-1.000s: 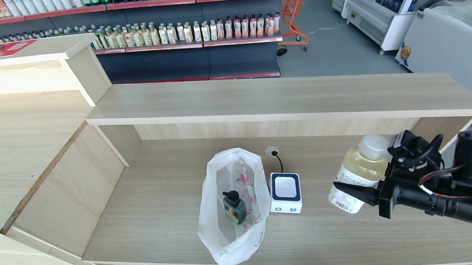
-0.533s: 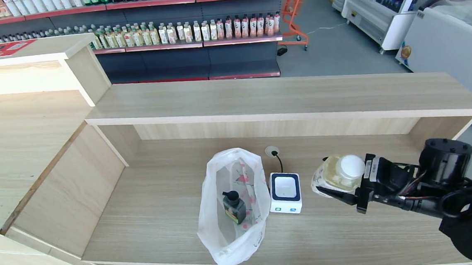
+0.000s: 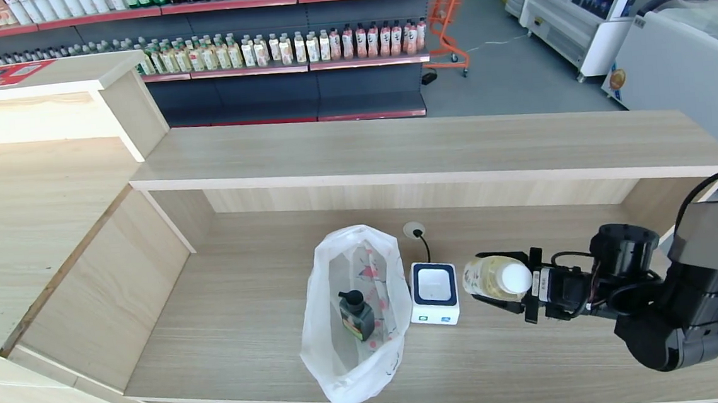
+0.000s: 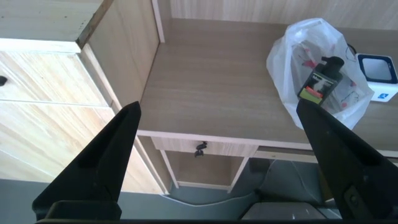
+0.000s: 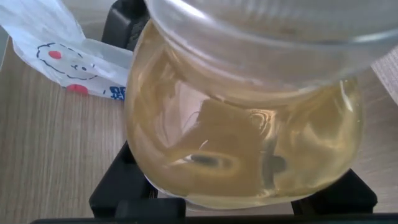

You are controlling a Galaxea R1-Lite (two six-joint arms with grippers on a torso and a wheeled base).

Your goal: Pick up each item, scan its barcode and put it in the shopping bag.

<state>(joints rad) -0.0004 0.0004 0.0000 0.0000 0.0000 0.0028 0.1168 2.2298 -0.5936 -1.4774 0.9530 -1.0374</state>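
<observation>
My right gripper [image 3: 497, 279] is shut on a clear bottle of pale yellow drink [image 3: 494, 277] with a white cap, held at a tilt just right of the white barcode scanner [image 3: 433, 293], above the counter. In the right wrist view the bottle [image 5: 249, 124] looms close, with the dark scanner [image 5: 127, 25] and a bit of bag [image 5: 68, 59] behind it. The white shopping bag [image 3: 352, 309] stands open left of the scanner with a dark pump bottle [image 3: 356, 315] inside. My left gripper [image 4: 217, 162] is open, off the counter's front left, with the bag [image 4: 320, 68] far beyond it.
The scanner's cable runs to a grommet [image 3: 413, 230] at the back of the counter [image 3: 228, 312]. A raised wooden ledge [image 3: 418, 147] borders the far side and a side wall [image 3: 106, 295] the left. Shelves of bottles [image 3: 285, 48] stand behind.
My right arm has swung left and lowered, turning the tilted bottle so its cap points right and up toward the head camera beside the scanner. Bag, scanner and left arm stay put.
</observation>
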